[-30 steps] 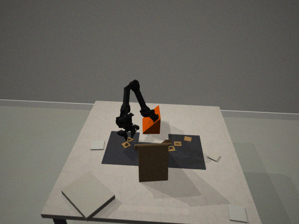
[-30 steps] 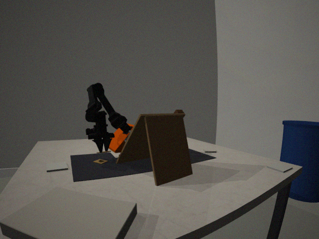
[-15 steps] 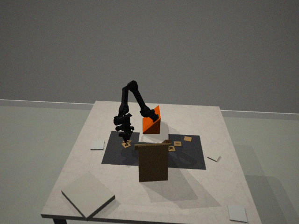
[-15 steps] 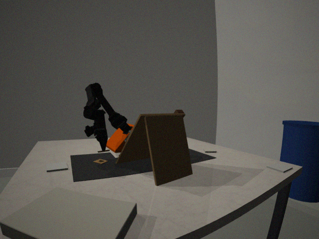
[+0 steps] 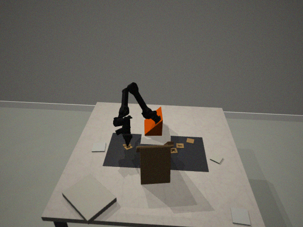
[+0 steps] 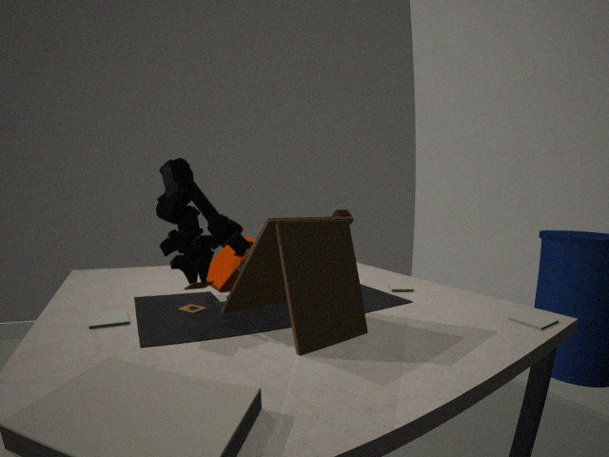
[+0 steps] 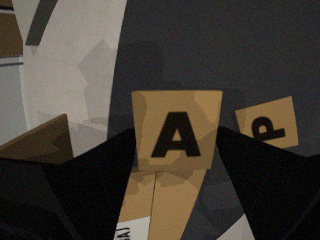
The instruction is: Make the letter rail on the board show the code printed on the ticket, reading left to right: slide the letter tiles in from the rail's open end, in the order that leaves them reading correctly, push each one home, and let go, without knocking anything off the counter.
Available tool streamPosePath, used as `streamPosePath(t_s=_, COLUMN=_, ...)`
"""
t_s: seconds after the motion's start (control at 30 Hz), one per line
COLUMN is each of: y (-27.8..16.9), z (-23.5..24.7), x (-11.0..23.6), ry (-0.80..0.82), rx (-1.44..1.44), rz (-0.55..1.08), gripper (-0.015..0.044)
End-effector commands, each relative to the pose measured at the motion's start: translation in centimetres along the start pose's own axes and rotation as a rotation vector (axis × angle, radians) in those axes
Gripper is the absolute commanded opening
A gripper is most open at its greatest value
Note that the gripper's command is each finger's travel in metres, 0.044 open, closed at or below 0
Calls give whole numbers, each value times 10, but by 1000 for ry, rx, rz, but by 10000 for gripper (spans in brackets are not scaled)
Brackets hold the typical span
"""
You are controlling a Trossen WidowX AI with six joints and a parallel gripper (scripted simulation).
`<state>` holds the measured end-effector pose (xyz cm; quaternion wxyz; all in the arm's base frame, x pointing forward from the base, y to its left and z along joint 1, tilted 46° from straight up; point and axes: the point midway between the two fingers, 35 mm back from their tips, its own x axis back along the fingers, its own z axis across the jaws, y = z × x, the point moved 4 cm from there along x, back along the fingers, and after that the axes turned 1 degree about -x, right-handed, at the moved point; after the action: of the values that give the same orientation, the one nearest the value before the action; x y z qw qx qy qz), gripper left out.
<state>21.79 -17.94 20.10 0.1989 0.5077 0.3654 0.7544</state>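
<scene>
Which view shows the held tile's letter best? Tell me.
The wrist view: the A tile fills the centre between the claw's fingers, letter legible. In the top view it is a small tan patch under the claw; in the exterior view, a thin dark sliver.

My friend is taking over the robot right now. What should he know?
Gripper: shut on the A tile, held just above the dark mat.
P tile: lying on the mat beside it.
Three more tiles lie on the mat past the brown board; one shows K, the others cannot be read.
Done: A is picked up.
Left: carry A to the rail at the board's top edge, slide it in, push it home, let go, then do the other tiles. The ticket's code cannot be read here.
</scene>
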Motion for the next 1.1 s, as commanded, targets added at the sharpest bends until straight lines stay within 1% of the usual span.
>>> streamPosePath(t_s=0.0, y=4, z=10, x=-1, ry=31, rx=124, rz=-1, gripper=0)
streamPosePath(t_s=0.5, y=18, z=46, x=1, ry=146, rx=623, rz=-61, gripper=0)
streamPosePath(t_s=1.07, y=32, z=88, x=7, ry=246, rx=1184, rz=-199, gripper=0)
